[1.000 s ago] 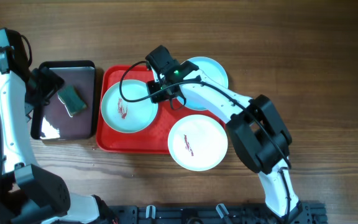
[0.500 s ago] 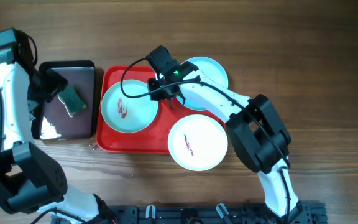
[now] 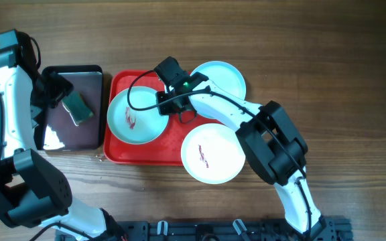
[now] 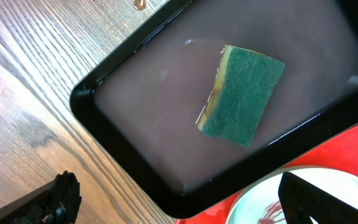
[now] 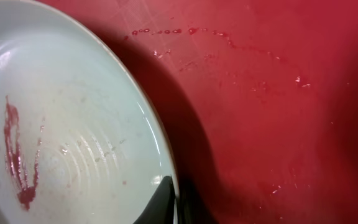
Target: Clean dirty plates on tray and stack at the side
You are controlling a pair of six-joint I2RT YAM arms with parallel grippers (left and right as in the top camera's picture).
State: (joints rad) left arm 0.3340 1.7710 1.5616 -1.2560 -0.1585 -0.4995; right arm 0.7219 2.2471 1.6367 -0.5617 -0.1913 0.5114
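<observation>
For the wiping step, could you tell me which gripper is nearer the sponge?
Left. The left gripper hangs over the black tray beside the sponge; the right gripper is at a plate on the red tray.

Seemingly 3 plates [image 3: 138,115] [image 3: 225,75] [image 3: 213,154], 1 red tray [image 3: 122,152], 1 black tray [image 3: 89,80], 1 sponge [image 3: 78,108].

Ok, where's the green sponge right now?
In the overhead view the sponge lies inside the black tray at the left of the picture, right beside the red tray.
</observation>
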